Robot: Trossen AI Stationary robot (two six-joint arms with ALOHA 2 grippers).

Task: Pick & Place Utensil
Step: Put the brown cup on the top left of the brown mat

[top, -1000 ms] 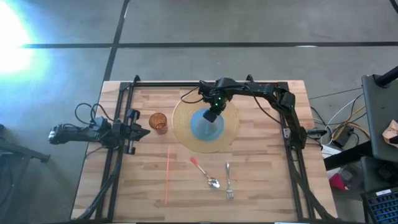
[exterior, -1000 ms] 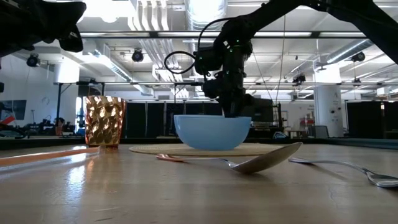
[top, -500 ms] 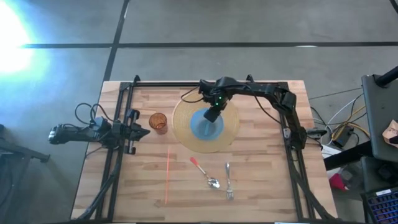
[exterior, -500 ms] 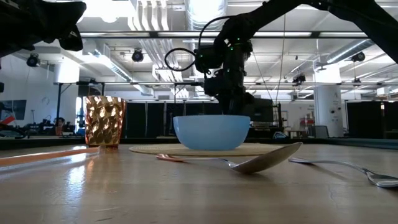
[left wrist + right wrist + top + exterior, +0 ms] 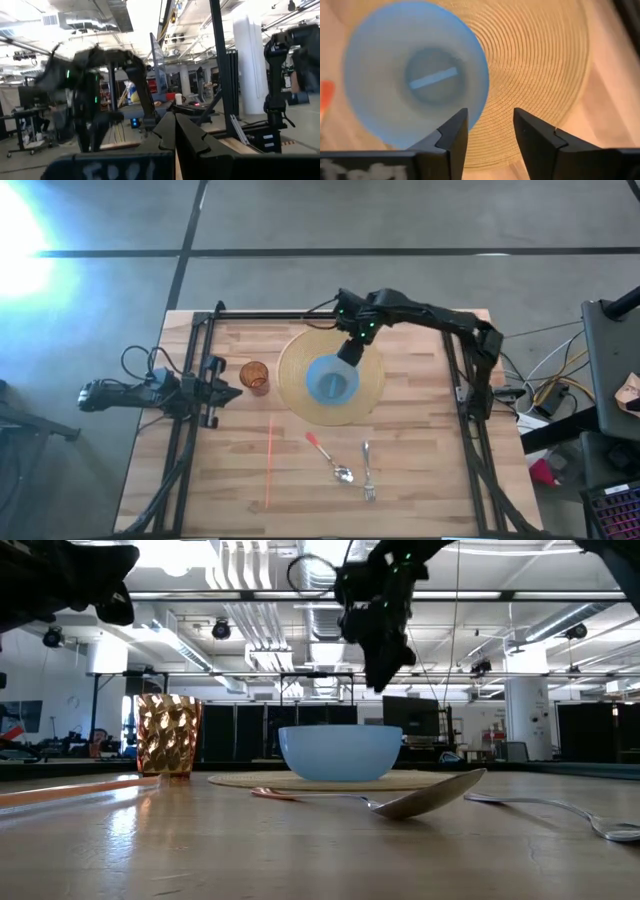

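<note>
A light blue bowl (image 5: 332,379) stands upright on a round woven placemat (image 5: 372,393) at the table's middle far side. My right gripper (image 5: 490,117) hangs open in the air above the bowl's far right rim (image 5: 385,675), touching nothing. Near the front edge, a spoon with an orange-red handle (image 5: 328,457) and a fork (image 5: 367,470) lie flat on the wood. My left gripper (image 5: 232,391) waits shut at the table's left side, beside a copper cup (image 5: 254,377).
A thin orange stick (image 5: 269,463) lies on the table left of the spoon. Dark frame rails (image 5: 190,410) run along the table's left and right sides. Bare wood shows between the placemat and the utensils.
My right gripper has risen from the bowl's rim and now hangs clear above the bowl. The bowl stays where it was on the placemat.
</note>
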